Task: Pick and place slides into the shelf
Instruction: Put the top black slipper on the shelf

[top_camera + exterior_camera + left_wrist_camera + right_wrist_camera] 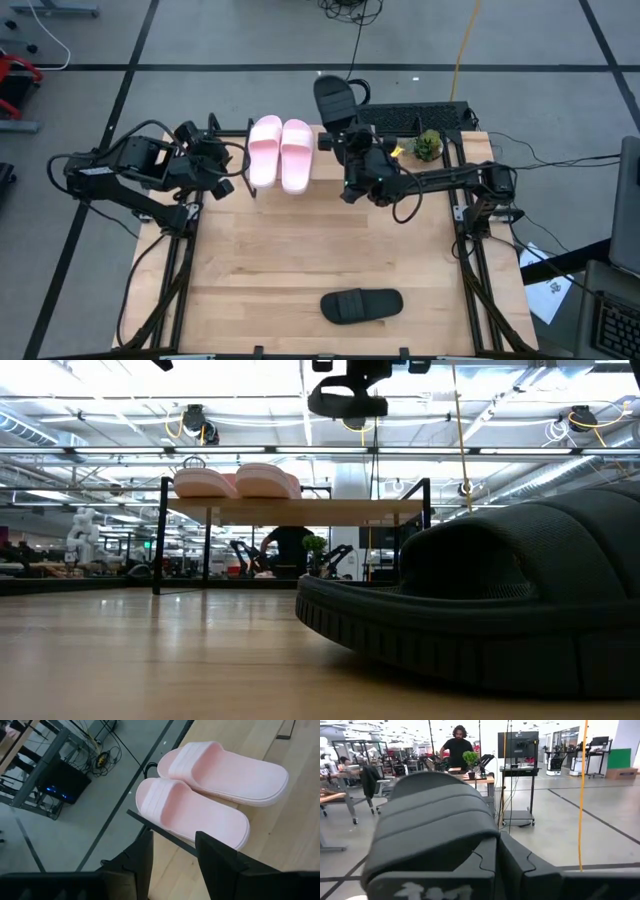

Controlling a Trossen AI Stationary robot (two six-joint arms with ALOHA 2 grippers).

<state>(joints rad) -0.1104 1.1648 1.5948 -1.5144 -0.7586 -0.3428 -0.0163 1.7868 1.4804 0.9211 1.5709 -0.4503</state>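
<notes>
The pale pink pair (280,152) lies side by side, soles down, on the shelf's wooden top (320,511) at the table's far side; it also shows in the low view (238,481) and the left wrist view (210,795). My left gripper (226,170) is open and empty just left of the pink pair, and its fingers show in the left wrist view (175,852). My right gripper (350,140) is shut on one black slide (336,100), held high above the shelf's right part (347,402). The other black slide (362,305) lies sole down near the table's near edge (480,600). My right gripper holds the black slide at its strap end (470,840), beside the wide strap (430,815). The fingers (520,865) are nearly closed and point about level toward the table's far edge. They hide the place of contact. The slide is lifted clear, roughly level, above the shelf.
A small green plant (428,146) and a dark keyboard (420,115) sit at the table's far right, behind the right arm. A person (457,747) stands in the room beyond the table. Bare wood lies between the shelf and the near black slide.
</notes>
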